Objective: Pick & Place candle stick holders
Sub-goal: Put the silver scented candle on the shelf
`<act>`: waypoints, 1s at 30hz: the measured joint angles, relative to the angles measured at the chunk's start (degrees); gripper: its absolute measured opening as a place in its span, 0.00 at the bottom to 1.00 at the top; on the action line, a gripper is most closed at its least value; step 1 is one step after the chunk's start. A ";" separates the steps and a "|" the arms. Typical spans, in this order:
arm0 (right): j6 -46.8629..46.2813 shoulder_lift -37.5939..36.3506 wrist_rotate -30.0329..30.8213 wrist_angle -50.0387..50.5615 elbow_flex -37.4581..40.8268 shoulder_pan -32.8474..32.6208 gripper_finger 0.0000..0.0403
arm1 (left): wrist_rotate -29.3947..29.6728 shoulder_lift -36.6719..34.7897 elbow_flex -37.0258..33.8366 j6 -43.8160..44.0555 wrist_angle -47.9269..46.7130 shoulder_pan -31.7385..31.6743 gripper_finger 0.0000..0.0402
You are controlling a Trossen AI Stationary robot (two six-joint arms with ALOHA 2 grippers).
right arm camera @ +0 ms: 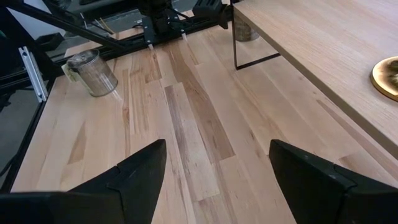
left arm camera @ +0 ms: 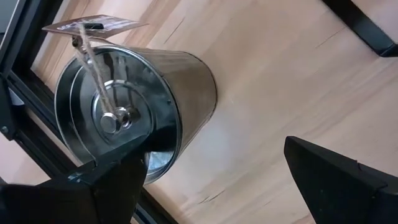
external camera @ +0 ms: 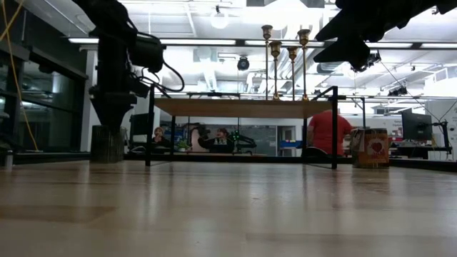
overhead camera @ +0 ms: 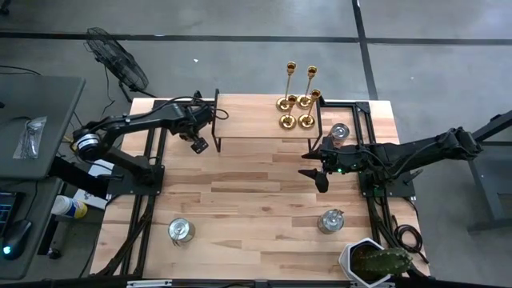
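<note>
The four candlesticks (overhead camera: 297, 102) are standing close together on a raised wooden shelf (overhead camera: 256, 120) at the far side of the table (overhead camera: 256, 208), bases almost touching. No one of them is held. The right gripper (overhead camera: 314, 164) is seen near the shelf's right end, above the table, with jaws open and empty. The left gripper (overhead camera: 199, 145) is seen at the shelf's left end, jaws wide open and empty, with a metal jar (left arm camera: 134, 106) just in front of them in the left wrist view.

The main risk is judged to be tipping. Each candlestick is tall, with a thin stem, a small cup on top and a round flared base, so a side push from a finger can easily knock it over, and the neighbours can be hit with it because they are packed tight. The polished brass looks smooth and hard, so a loose grip on the stem may slip. The shelf's thin black frame could also be struck on approach.

The jars are squat, dull silver cylinders with lids; the table and shelf are light wood planks with matte grain.
</note>
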State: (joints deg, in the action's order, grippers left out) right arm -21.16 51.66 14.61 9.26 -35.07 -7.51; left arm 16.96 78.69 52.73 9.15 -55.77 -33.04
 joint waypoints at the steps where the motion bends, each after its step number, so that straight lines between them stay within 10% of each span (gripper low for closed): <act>1: 0.00 0.00 0.00 0.00 0.00 0.02 0.69 | 0.05 0.13 0.00 0.00 0.06 0.00 0.90; 11: 0.00 0.00 0.00 0.00 0.00 0.00 0.69 | -0.56 0.25 0.02 -2.90 0.33 0.00 0.88; 30: 0.00 0.00 0.00 0.00 0.00 0.01 0.69 | -0.19 0.23 0.15 -2.76 -1.53 -0.02 0.47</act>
State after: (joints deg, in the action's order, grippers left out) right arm -21.16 51.66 14.61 9.26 -35.07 -7.49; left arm 16.78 78.91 52.88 6.39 -57.30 -33.06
